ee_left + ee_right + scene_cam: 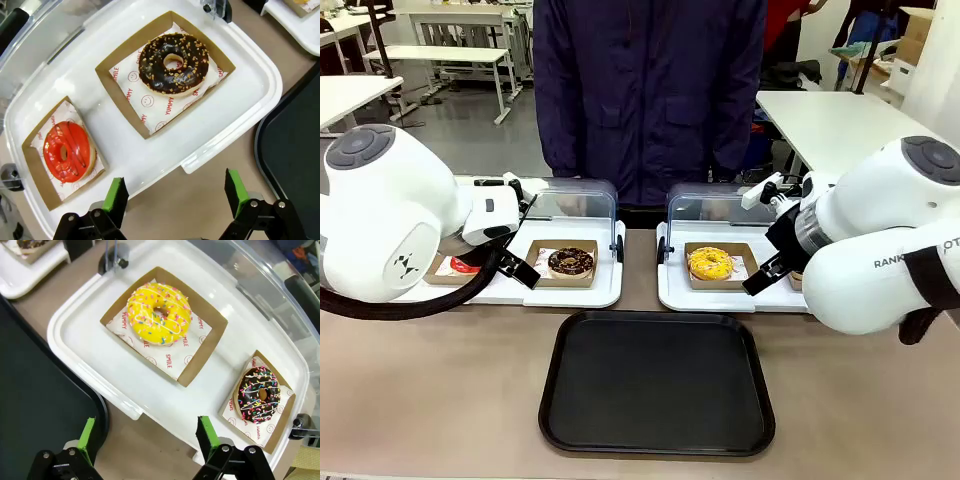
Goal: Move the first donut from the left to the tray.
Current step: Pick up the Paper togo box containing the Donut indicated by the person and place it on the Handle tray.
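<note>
The red donut (67, 151) sat in its brown cardboard holder (36, 176) at the left end of the left white tray (150, 145), close to that tray's front-left corner. A strip of bare white plastic separated it from the chocolate donut (172, 63), which lay in a similar holder toward the tray's right end. The left gripper (176, 192) hung open and held nothing. Its green pads were spread wide above the white tray's front edge and the narrow band of table (200, 200) in front of it. The black tray (657, 385) lay at the middle of the table's near edge, just in front of both white trays, with its floor open from rim to rim. The right gripper (147, 435) was also open and held nothing. It hung over the front edge of the right white tray (125, 385), with the yellow donut (159, 313) beyond it. Clear lids (575, 200) stood raised along the white trays' far edges, and a person (650, 90) stood behind them.
</note>
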`<state>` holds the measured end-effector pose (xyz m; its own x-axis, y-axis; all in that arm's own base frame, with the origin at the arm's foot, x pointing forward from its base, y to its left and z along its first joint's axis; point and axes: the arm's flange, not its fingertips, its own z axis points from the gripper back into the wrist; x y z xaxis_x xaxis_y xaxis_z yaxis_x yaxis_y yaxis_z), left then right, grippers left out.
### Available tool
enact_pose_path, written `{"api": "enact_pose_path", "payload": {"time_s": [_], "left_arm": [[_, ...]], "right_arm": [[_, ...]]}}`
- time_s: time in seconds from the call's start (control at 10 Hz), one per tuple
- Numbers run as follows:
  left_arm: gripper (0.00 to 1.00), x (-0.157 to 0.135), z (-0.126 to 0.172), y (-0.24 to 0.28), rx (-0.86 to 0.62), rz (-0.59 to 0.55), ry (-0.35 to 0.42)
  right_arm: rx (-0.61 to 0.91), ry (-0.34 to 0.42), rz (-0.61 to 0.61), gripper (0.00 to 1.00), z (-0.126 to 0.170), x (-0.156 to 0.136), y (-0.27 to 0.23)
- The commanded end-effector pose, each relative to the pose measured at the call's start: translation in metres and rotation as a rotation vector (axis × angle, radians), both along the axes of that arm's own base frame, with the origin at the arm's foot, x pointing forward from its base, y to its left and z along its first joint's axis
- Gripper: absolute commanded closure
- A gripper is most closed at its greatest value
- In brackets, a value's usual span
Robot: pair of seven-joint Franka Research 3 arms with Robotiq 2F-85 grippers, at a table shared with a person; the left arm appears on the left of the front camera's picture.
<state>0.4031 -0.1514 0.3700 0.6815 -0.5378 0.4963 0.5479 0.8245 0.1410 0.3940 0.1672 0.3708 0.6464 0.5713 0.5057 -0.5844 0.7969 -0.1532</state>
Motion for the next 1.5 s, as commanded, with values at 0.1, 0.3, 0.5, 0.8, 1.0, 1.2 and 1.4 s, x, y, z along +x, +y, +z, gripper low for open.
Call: {"api": "enact_pose_path", "payload": {"time_s": [0.1,0.3,0.5,0.8,1.0,1.2,1.4], "left_arm": [[0.0,0.0,0.0,0.0,0.0,0.0,0.0],[0.0,0.0,0.0,0.0,0.0,0.0,0.0],[0.0,0.0,0.0,0.0,0.0,0.0,0.0],[0.0,0.0,0.0,0.0,0.0,0.0,0.0],[0.0,0.006,0.022,-0.001,-0.039,-0.017,-0.013],[0.0,0.032,0.11,0.023,-0.101,0.006,0.009],[0.0,0.049,0.178,0.066,-0.14,-0.117,0.091]], "right_arm": [[0.0,0.0,0.0,0.0,0.0,0.0,0.0],[0.0,0.0,0.0,0.0,0.0,0.0,0.0],[0.0,0.0,0.0,0.0,0.0,0.0,0.0],[0.0,0.0,0.0,0.0,0.0,0.0,0.0],[0.009,-0.02,-0.003,0.0,0.026,0.013,0.002],[0.101,0.01,-0.022,0.0,0.115,0.048,-0.014],[0.205,0.049,0.066,0.0,0.185,0.053,-0.064]]}}
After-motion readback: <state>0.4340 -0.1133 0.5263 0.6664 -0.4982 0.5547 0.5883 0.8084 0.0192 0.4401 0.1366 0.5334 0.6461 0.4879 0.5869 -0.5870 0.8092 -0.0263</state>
